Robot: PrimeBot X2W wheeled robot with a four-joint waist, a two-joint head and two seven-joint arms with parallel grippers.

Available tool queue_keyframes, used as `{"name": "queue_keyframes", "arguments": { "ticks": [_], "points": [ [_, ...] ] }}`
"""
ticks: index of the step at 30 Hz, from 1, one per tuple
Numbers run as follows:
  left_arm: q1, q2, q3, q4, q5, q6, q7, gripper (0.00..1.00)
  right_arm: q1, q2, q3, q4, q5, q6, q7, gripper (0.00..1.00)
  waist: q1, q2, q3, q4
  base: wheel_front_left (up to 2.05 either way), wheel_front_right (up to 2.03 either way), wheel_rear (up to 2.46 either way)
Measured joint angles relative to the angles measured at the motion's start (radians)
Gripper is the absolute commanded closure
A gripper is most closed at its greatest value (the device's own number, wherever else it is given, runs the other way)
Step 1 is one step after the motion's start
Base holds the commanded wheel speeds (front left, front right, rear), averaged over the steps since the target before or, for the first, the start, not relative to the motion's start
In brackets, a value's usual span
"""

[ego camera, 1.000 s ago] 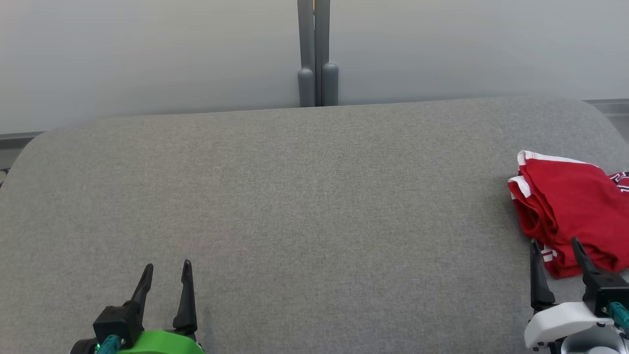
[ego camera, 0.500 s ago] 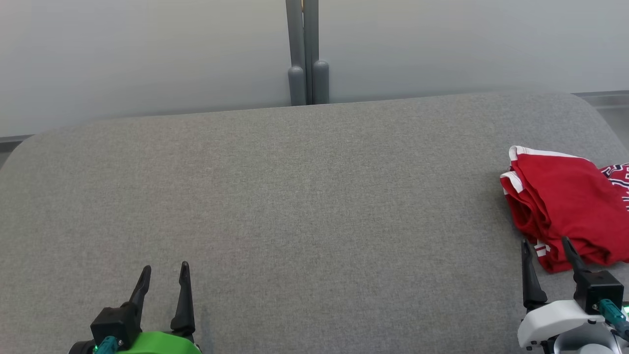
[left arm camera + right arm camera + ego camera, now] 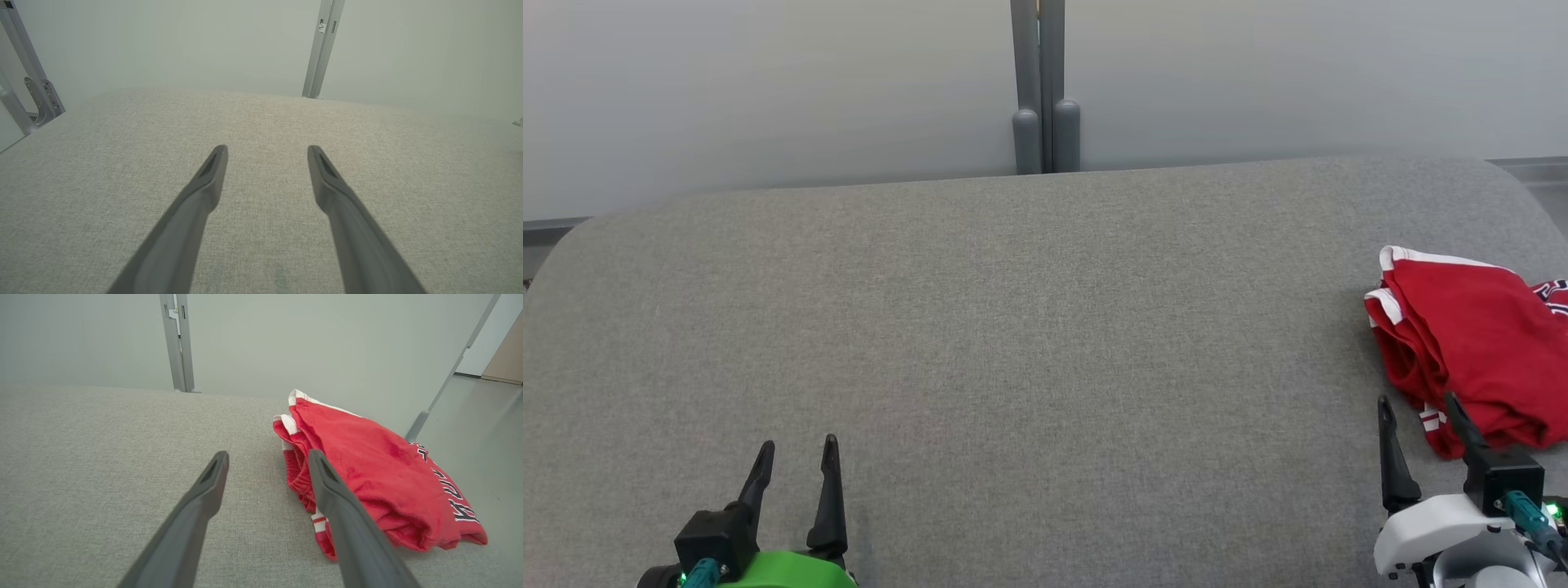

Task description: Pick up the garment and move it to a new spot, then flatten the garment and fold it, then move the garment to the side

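Right pincer [image 3: 1415, 400]: gaping empty, hovering just beside garment [image 3: 1470, 343].
Left pincer [image 3: 799, 443]: gaping empty over surface [image 3: 1013, 327].
Grasp, probably: aiming at thick near fold, catching all layers.

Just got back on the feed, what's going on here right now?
Nothing is being held. A red garment with white trim lies folded in a loose stack at the right end of the grey fabric-covered surface. The right gripper is open at the garment's near edge and grips no cloth. The left gripper is open too, over bare fabric on the left side.
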Motion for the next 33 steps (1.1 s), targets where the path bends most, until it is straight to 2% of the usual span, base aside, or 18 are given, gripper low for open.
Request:
{"name": "queue_keyframes", "arguments": {
  "ticks": [33],
  "points": [
    [0.001, -0.001, -0.014, -0.003, -0.007, 0.008, 0.000, 0.00, -0.053, 0.000, -0.001, 0.046, -0.034, 0.000, 0.000, 0.00, 0.0000, 0.0000, -0.001, -0.001, 0.00, 0.00, 0.00]
  ]
}}
